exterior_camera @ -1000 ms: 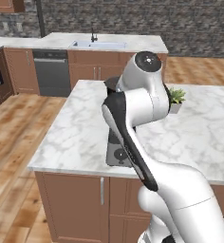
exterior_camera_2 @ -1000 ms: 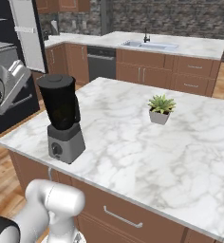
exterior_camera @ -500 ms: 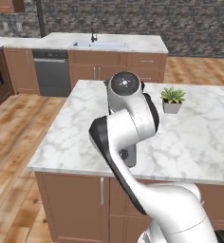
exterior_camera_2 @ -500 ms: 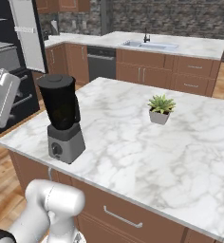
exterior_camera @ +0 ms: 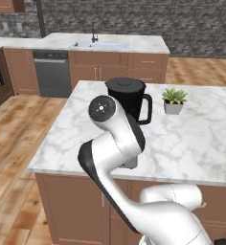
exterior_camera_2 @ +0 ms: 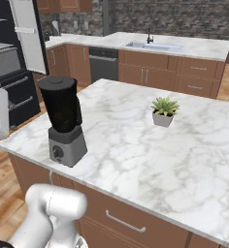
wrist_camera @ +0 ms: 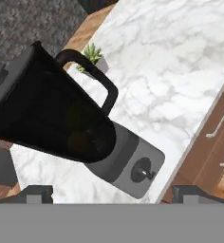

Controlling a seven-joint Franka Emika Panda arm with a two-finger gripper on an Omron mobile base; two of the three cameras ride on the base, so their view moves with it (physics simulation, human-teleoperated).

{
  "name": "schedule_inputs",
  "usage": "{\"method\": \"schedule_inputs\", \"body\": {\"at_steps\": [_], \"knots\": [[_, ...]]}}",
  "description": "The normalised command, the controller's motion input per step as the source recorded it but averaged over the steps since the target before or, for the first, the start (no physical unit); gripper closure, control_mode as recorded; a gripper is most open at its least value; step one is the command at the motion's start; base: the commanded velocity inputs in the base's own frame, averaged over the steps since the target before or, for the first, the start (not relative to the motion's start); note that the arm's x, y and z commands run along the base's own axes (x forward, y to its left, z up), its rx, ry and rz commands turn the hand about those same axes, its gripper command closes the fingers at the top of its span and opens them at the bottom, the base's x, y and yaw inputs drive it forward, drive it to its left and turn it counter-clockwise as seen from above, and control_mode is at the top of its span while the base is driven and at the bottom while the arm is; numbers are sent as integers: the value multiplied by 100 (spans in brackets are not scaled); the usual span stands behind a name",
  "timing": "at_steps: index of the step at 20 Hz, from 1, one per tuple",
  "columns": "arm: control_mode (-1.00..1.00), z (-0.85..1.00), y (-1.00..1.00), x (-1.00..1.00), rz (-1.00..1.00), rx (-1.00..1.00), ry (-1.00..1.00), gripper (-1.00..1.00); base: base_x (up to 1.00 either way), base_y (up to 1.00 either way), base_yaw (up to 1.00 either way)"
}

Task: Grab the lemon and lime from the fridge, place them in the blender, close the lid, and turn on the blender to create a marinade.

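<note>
In my hand view, the fingertips [wrist_camera: 38, 192] sit at the bottom corners of the frame, far apart, so my hand [wrist_camera: 111, 194] is open and holds nothing. The blender [wrist_camera: 61, 118] lies slanted across the left and centre of that frame, its dial [wrist_camera: 143, 173] low and centre-right. In the right base view the blender [exterior_camera_2: 63, 121] stands at centre-left on the marble tabletop [exterior_camera_2: 136, 145], near its front edge, the lid [exterior_camera_2: 57, 83] apparently on top. The potted plant [exterior_camera_2: 163, 111] stands right of centre. The fridge [exterior_camera_2: 12, 58] occupies the upper left, its door ajar.
</note>
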Motion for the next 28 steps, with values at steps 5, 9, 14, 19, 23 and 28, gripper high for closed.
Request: {"method": "schedule_inputs", "body": {"at_steps": [5, 9, 14, 19, 23, 28], "knots": [[-100, -43, 27, 0, 18, -35, 7, -100, 0, 0, 0], [-100, -49, 23, 0, 15, -25, 2, -100, 0, 0, 0], [-100, -32, 2, 0, 16, -23, 11, -100, 0, 0, 0], [-100, -17, 0, 0, 10, -16, 12, -100, 0, 0, 0], [-100, -35, 0, 0, 8, -15, 6, -100, 0, 0, 0], [-100, -54, 0, 0, 2, -11, 7, -100, 0, 0, 0]]}}
